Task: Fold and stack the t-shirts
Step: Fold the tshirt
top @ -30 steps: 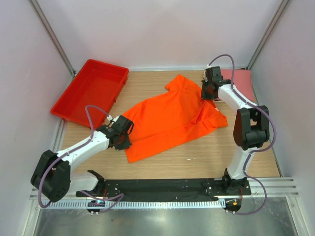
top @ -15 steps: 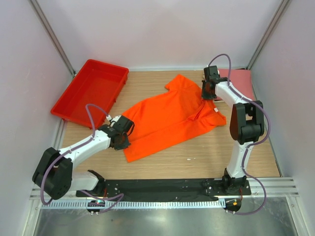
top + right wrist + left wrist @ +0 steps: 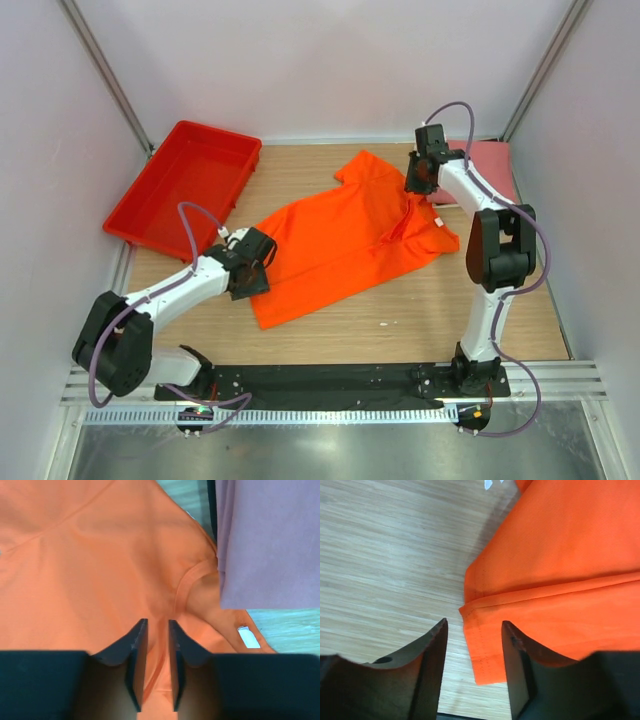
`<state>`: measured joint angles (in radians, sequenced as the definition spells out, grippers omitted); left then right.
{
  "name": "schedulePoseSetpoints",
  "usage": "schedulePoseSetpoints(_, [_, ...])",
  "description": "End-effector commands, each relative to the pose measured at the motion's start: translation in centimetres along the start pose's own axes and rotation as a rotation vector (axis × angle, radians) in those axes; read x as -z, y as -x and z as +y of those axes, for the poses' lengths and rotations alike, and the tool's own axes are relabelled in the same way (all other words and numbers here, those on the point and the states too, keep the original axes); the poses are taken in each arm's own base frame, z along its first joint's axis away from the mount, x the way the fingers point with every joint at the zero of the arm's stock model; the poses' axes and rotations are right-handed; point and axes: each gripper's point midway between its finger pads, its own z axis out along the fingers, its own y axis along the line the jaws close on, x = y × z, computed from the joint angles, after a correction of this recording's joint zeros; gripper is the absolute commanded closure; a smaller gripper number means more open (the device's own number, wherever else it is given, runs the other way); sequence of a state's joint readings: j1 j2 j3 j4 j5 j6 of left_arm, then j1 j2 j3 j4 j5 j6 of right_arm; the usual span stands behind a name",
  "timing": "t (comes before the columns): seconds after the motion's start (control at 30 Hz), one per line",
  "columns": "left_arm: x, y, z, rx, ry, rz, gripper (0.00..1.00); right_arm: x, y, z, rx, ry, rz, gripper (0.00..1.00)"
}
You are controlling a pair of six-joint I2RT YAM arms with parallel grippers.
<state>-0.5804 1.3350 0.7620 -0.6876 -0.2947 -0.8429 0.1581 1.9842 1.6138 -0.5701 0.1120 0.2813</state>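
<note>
A bright orange t-shirt (image 3: 350, 240) lies folded over on the wooden table, a sleeve pointing to the back. My left gripper (image 3: 260, 266) stands open at the shirt's near-left hem corner. In the left wrist view that corner (image 3: 485, 650) rests on the wood between the spread fingers (image 3: 432, 655) of the left gripper (image 3: 474, 625). My right gripper (image 3: 418, 182) hovers over the shirt's far-right part by the collar. The right wrist view shows the right gripper (image 3: 158, 622) narrowly open over a ridge of orange cloth (image 3: 90, 565). A dusty pink t-shirt (image 3: 490, 165) lies folded at the back right.
A rigid red tray (image 3: 220, 133) sits at the back left, by the left wall. The pink t-shirt (image 3: 270, 540) borders the orange one, whose white neck label (image 3: 248, 636) shows beside it. Grey walls close in on the table on three sides.
Both grippers have gone from shut to open, letting go of the orange cloth. The right gripper has shifted slightly toward the back, and the left arm has nudged the same way.
</note>
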Motion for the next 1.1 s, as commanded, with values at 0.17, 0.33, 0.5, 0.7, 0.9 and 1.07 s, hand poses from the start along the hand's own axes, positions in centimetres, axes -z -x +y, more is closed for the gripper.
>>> schedulePoseSetpoints(0.17, [3.5,3.2,-2.4,-0.023,-0.129,-0.101,0.44,6.1,0.9,-0.8,-0.225,-0.068,-0.028,0.5])
schedulePoseSetpoints(0.33, [4.4,0.8,-6.9,-0.031,-0.384,-0.011,0.45,7.7,-4.0,-4.8,-0.354,-0.166,0.024,0.54])
schedulePoseSetpoints(0.5, [2.1,-0.9,-7.5,-0.022,-0.391,0.041,0.46,9.0,-5.8,-8.8,-0.487,-0.211,-0.007,0.55])
schedulePoseSetpoints(0.7, [-1.4,-2.8,-5.8,-0.027,-0.25,0.107,0.47,7.5,-8.4,-10.7,-0.572,-0.207,0.042,0.55])
schedulePoseSetpoints(0.9, [-1.7,-1.9,-1.6,-0.035,-0.034,0.049,0.47,7.1,-12.2,-13.4,-0.648,-0.33,0.104,0.56])
schedulePoseSetpoints(1.07, [-0.1,-0.3,-1.0,0.015,-0.037,-0.039,0.44,6.8,-13.2,-12.0,-0.797,-0.243,0.09,0.57])
